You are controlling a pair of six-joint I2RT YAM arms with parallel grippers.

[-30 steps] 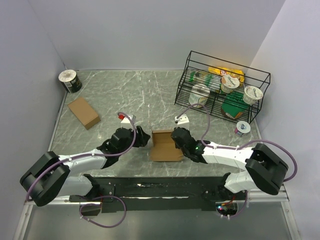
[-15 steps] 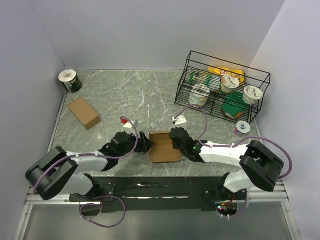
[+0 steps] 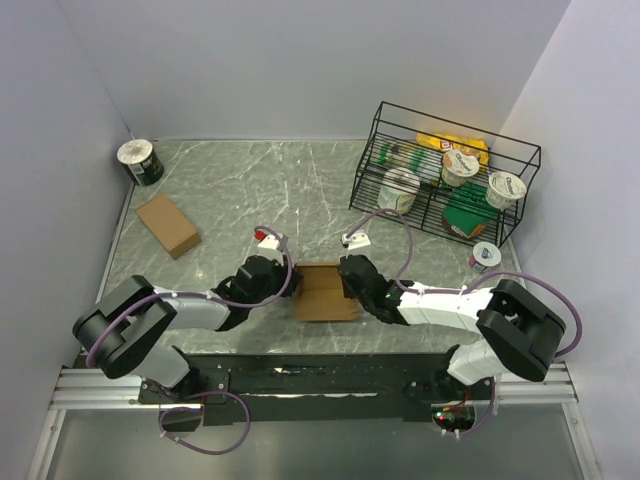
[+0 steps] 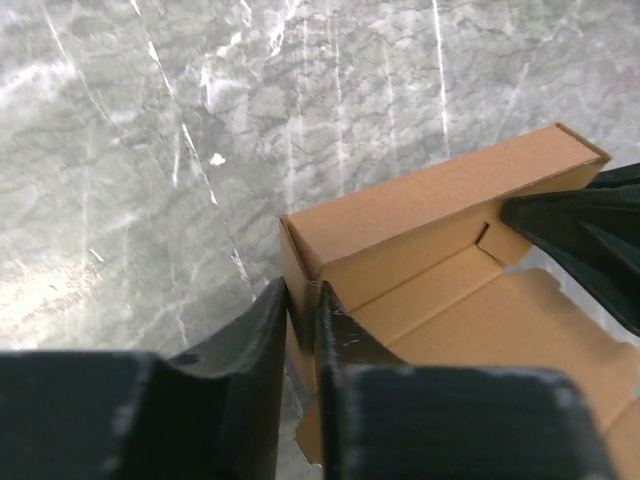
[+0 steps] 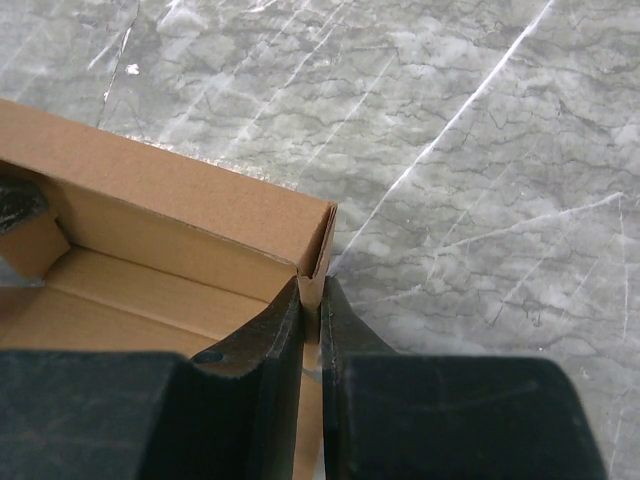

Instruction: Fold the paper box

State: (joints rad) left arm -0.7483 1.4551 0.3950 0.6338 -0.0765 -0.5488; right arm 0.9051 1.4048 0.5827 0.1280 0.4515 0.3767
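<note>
This looks like a robotics lab cell to me. My marble-patterned bench [image 3: 300,180] sits boxed in by plain grey walls [image 3: 300,60]. A black mounting plate [image 3: 320,375] spans its near edge, and a wire rack [image 3: 460,127] of yogurt cups [image 3: 459,167] stands at the far right.

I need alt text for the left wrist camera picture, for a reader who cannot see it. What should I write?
The left hand pinches the left side wall of a half-folded brown paper box, seen from close above. The box lies open on a grey marble table; the right hand shows dark at its right end.
</note>
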